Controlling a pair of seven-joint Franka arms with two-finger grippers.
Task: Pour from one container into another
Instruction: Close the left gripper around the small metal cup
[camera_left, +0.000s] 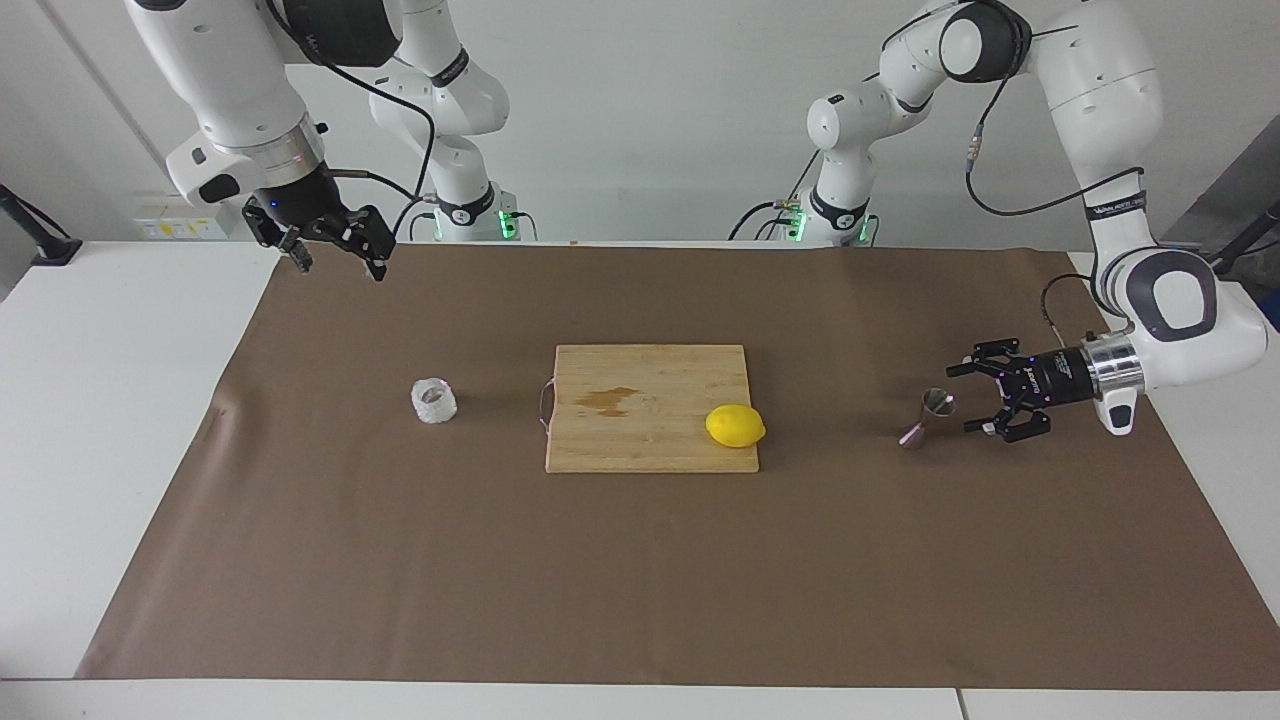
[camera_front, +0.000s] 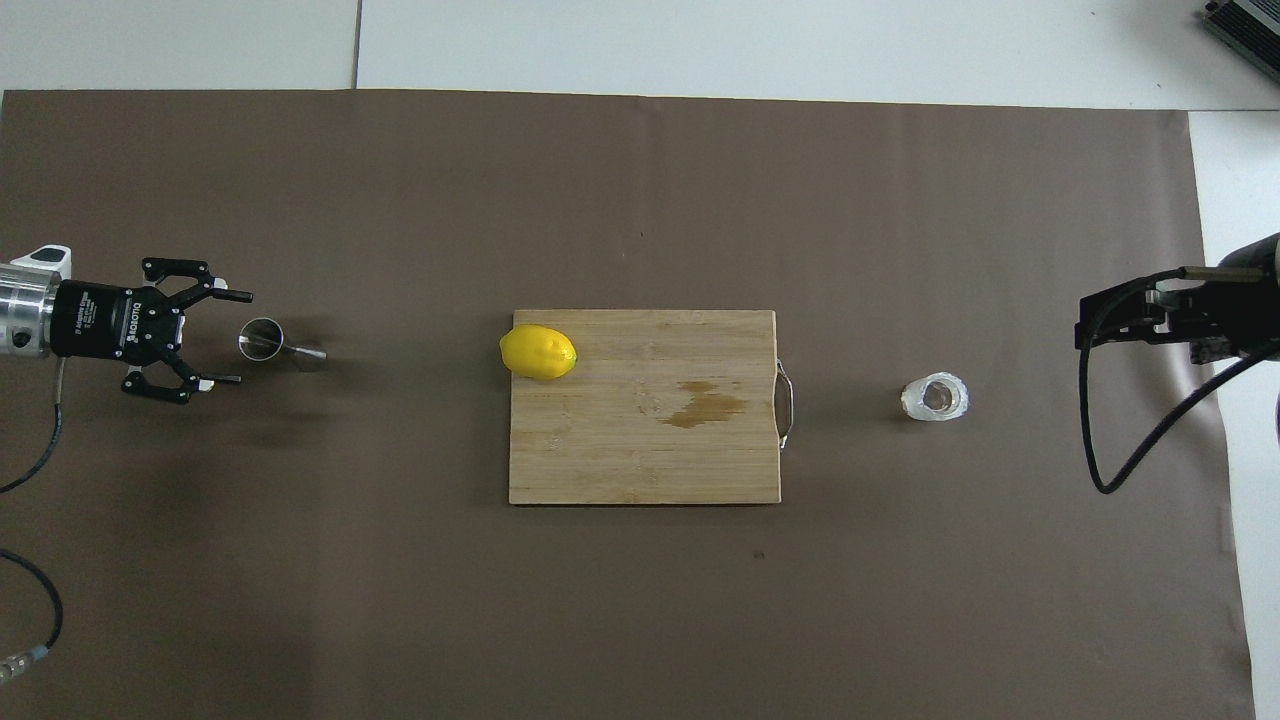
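The knobbly clear glass cup (camera_left: 434, 401) (camera_front: 934, 398) stands on the brown mat toward the right arm's end, with nothing touching it. The small steel jigger (camera_left: 928, 415) (camera_front: 270, 342) stands on the mat toward the left arm's end. My left gripper (camera_left: 965, 400) (camera_front: 240, 338) lies level and low over the mat, open, its fingertips reaching the jigger's side without touching it. My right gripper (camera_left: 340, 266) (camera_front: 1088, 328) waits open, raised above the mat's edge on its own side, well away from the cup.
A wooden cutting board (camera_left: 650, 440) (camera_front: 620, 460) with a metal handle and a dark stain lies mid-table. A yellow lemon (camera_left: 735, 426) (camera_front: 538, 352) sits on the board's corner nearest the jigger. Black cables hang from both arms.
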